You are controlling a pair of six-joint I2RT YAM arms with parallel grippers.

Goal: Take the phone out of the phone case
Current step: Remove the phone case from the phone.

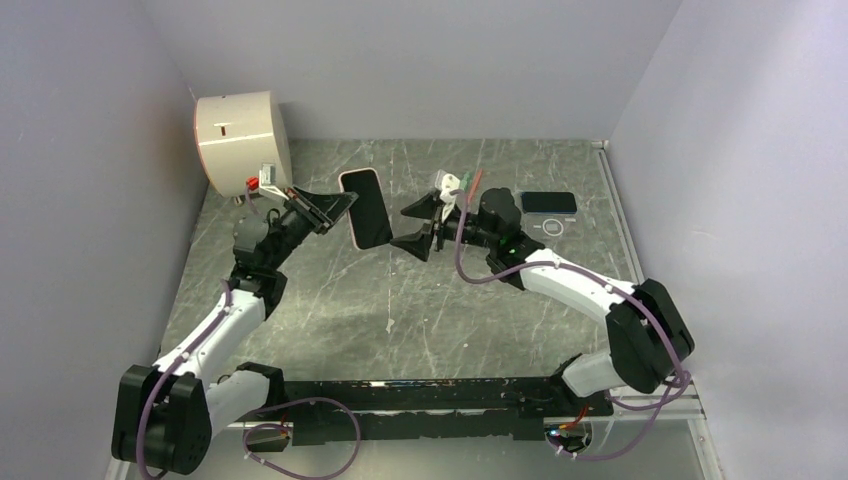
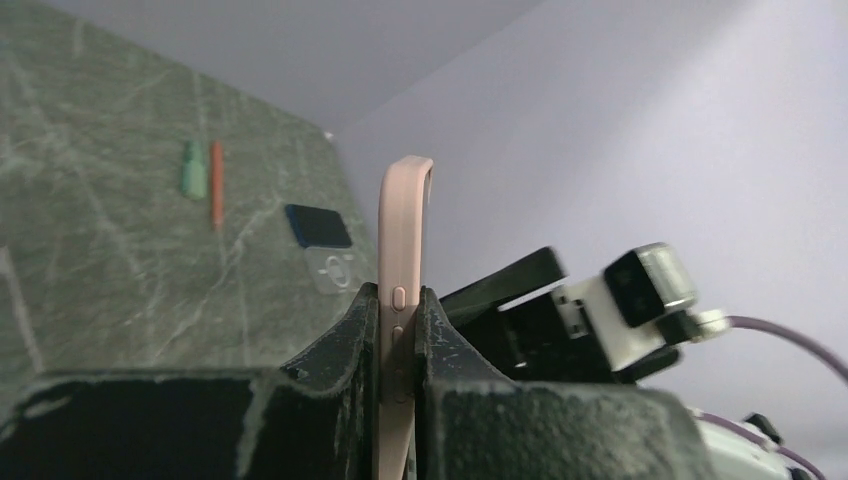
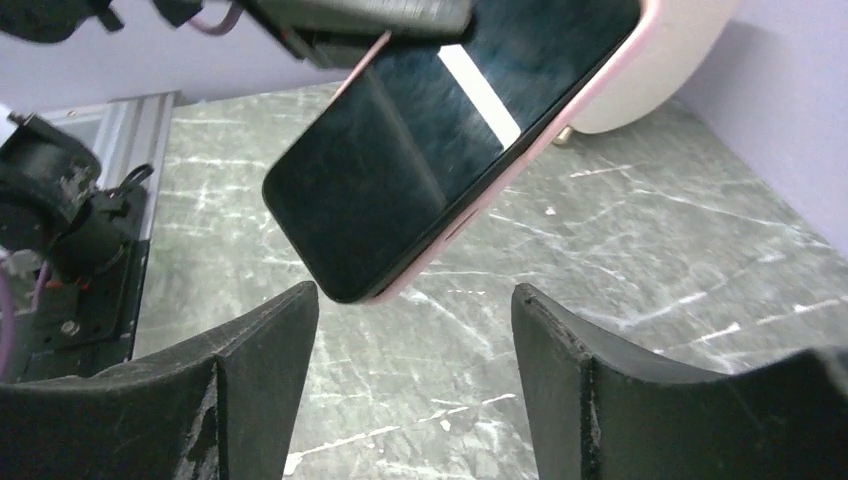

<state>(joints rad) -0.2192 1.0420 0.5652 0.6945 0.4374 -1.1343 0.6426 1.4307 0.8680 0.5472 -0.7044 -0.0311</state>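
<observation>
Illumination is bright, even and diffuse, arriving from overhead. In the top view the surface (image 1: 420, 320) carries only faint, soft-edged shadows under both arms. The white drum (image 1: 240, 140) at the far left corner is close to overexposure.

In the right wrist view the phone (image 3: 400, 170) screen shows a hard white reflected bar and a broad grey sheen. The right pincer (image 3: 412, 292) is dark and slightly soft along the bottom edge.

In the left wrist view the left pincer (image 2: 398, 295) is fairly sharp. The phone case (image 2: 402, 220) edge is moderately sharp, and the right arm (image 2: 640, 295) is smeared by blur.
</observation>
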